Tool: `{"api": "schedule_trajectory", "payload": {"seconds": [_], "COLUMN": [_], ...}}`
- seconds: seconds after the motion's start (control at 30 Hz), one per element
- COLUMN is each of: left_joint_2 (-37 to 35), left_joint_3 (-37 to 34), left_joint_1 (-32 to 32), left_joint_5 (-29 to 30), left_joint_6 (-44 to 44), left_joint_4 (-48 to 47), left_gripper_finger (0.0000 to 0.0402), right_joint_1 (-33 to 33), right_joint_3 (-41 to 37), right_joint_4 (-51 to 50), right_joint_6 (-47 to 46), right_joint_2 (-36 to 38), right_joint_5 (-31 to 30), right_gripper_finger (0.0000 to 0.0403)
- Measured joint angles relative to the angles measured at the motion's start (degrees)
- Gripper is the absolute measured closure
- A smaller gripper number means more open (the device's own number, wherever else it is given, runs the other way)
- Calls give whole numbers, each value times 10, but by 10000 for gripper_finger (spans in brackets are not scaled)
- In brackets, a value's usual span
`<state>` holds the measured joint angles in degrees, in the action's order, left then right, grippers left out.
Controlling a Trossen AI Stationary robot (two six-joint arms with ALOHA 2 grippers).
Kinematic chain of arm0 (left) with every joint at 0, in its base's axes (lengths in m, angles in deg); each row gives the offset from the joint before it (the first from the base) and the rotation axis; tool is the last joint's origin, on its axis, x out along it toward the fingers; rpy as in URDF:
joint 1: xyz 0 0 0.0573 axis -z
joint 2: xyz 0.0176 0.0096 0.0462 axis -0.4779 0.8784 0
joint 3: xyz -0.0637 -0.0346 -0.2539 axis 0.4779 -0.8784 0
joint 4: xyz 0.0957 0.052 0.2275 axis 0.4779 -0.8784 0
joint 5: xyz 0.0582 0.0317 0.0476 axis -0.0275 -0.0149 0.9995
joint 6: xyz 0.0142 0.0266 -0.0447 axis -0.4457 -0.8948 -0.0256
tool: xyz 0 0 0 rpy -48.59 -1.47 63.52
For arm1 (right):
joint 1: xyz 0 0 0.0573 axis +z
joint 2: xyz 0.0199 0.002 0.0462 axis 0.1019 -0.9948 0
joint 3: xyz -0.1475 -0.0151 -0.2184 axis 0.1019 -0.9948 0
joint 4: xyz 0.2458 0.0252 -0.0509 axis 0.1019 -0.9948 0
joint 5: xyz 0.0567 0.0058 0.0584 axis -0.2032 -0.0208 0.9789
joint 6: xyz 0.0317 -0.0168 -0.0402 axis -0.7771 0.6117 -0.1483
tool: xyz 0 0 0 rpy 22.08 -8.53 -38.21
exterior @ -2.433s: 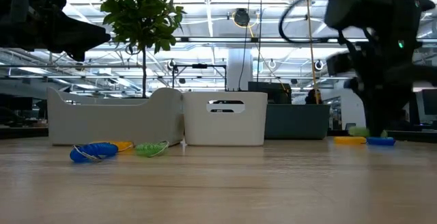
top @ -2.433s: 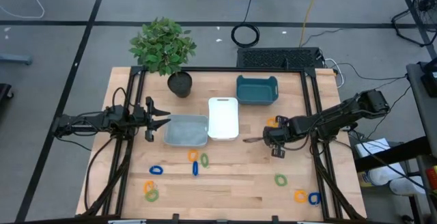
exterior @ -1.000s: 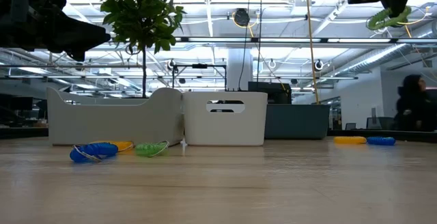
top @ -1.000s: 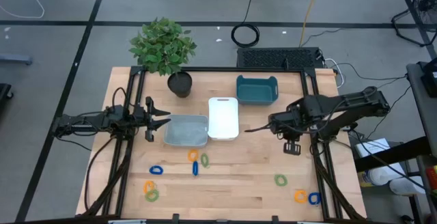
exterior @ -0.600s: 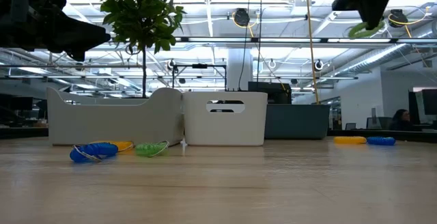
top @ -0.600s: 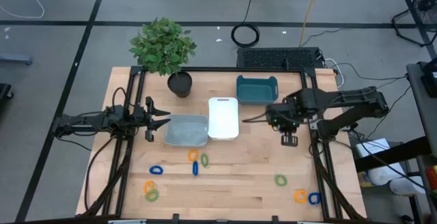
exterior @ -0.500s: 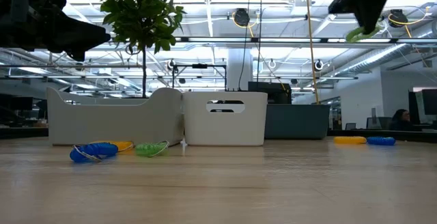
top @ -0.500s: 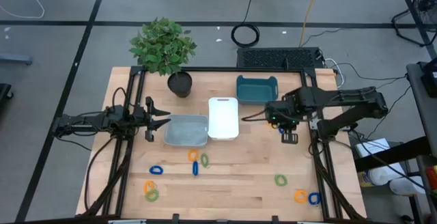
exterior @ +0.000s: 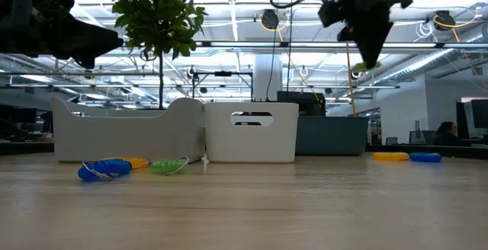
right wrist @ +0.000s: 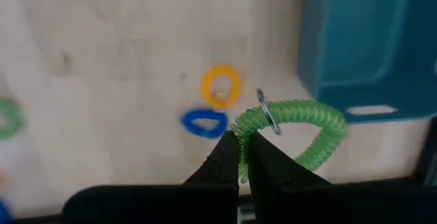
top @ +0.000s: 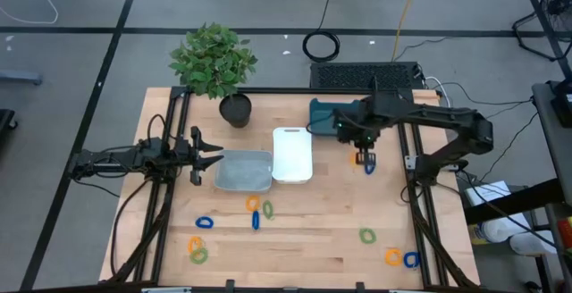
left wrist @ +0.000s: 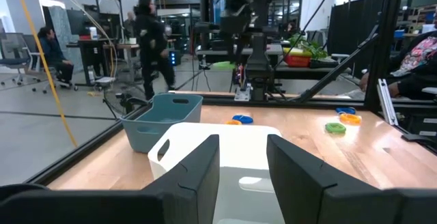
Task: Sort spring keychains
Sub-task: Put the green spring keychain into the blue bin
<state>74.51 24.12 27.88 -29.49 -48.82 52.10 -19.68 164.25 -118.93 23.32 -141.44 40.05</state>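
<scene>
We see the right claw [right wrist: 240, 144] pinched tight on a green spring keychain [right wrist: 300, 130], high above the surface [top: 313, 230] near the teal tray [top: 323, 114]. The left claw [left wrist: 242, 166] is partly open and holds nothing.

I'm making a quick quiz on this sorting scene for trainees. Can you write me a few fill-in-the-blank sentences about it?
1. The right gripper is shut on a ____ spring keychain.
2. It hangs in the air beside the ____ bin.
3. The white bin sits between the teal bin and the ____ bin.
4. The left gripper waits beside the grey bin, holding ____.

Missing words: green; teal; grey; nothing
</scene>
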Motion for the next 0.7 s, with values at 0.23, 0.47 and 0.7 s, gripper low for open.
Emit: {"api": "schedule_trajectory", "payload": {"seconds": [0.23, 0.47, 0.7], "left_joint_2": [0, 0, 0], "left_joint_3": [0, 0, 0], "left_joint_1": [0, 0, 0], "left_joint_5": [0, 0, 0], "left_joint_6": [0, 0, 0], "left_joint_4": [0, -1, -1], "left_gripper_finger": [270, 270, 270], "right_joint_1": [-65, -121, -177], "right_joint_3": [0, 0, 0], "right_joint_4": [33, 88, 153], "right_joint_6": [77, 134, 169], "right_joint_2": [-17, -24, -49], "right_joint_5": [-44, -57, -58], "right_gripper_finger": [403, 403, 403]}}
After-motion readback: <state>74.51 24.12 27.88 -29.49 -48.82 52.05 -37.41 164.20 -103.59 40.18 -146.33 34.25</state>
